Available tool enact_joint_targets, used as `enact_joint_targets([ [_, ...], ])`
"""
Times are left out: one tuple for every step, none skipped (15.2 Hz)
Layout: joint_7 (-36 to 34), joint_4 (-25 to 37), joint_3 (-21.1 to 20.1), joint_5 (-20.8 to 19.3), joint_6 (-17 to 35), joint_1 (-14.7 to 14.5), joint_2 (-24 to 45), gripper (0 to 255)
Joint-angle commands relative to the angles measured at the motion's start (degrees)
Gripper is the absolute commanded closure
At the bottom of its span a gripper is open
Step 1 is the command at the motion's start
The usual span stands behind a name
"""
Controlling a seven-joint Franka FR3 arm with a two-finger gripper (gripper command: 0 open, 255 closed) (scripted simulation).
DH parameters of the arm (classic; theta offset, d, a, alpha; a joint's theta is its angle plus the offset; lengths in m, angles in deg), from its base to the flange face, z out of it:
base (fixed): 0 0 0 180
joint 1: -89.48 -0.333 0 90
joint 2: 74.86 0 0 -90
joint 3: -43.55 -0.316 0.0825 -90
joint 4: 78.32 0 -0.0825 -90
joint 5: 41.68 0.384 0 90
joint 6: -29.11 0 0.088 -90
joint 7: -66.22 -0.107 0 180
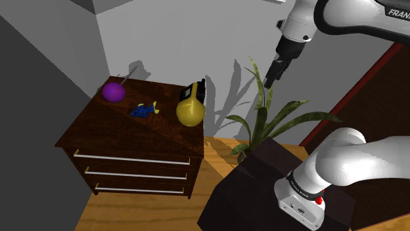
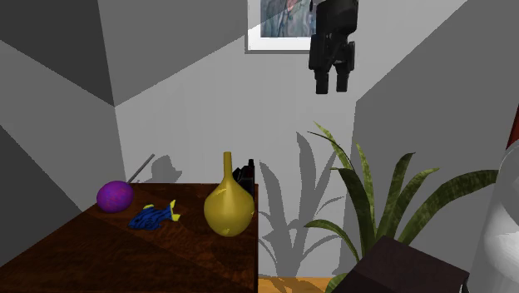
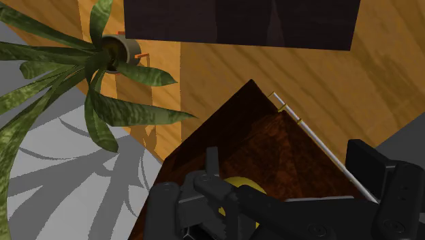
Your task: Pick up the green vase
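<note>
The vase [image 1: 189, 113] is yellow-olive, round-bellied with a thin upright neck. It stands on the dark wooden dresser [image 1: 98, 128] near its right back corner in the shoulder view. The second exterior view shows the vase [image 2: 229, 208] upright at the dresser's [image 2: 100, 258] right edge. My black gripper [image 1: 271, 80] hangs high in the air, well above and to the right of the vase, over the plant. In the second exterior view the gripper [image 2: 330, 87] points down, its fingers apart and holding nothing. In the wrist view a yellow patch of the vase [image 3: 242, 185] shows far below.
On the dresser lie a purple ball [image 1: 113, 92] and a blue fish toy [image 1: 143, 109], and a black object [image 1: 197, 88] stands behind the vase. A potted plant [image 1: 263, 121] with long leaves rises between the dresser and my dark stand [image 1: 263, 190]. Grey walls close the back.
</note>
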Motion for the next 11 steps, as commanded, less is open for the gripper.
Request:
enact_joint_targets([
  [0.0,0.0,0.0,0.0,0.0,0.0,0.0,0],
  [-0.25,0.33,-0.15,0.08,1.6,0.06,1.96,0],
  [-0.51,0.74,-0.3,0.16,3.16,0.12,3.96,0],
  [-0.76,1.23,-0.44,0.21,4.67,0.19,5.99,0],
  [-1.01,1.8,-0.58,0.26,6.13,0.25,8.05,0],
  [-1.26,2.45,-0.73,0.29,7.54,0.32,10.14,0],
  [-1.52,3.17,-0.87,0.31,8.89,0.39,12.25,0],
  [-1.77,3.98,-1.01,0.32,10.19,0.45,14.38,0],
  [-2.02,4.86,-1.15,0.31,11.42,0.53,16.52,0],
  [-2.28,5.82,-1.29,0.29,12.59,0.6,18.69,0],
  [-2.53,6.85,-1.41,0.25,13.7,0.67,20.86,0],
])
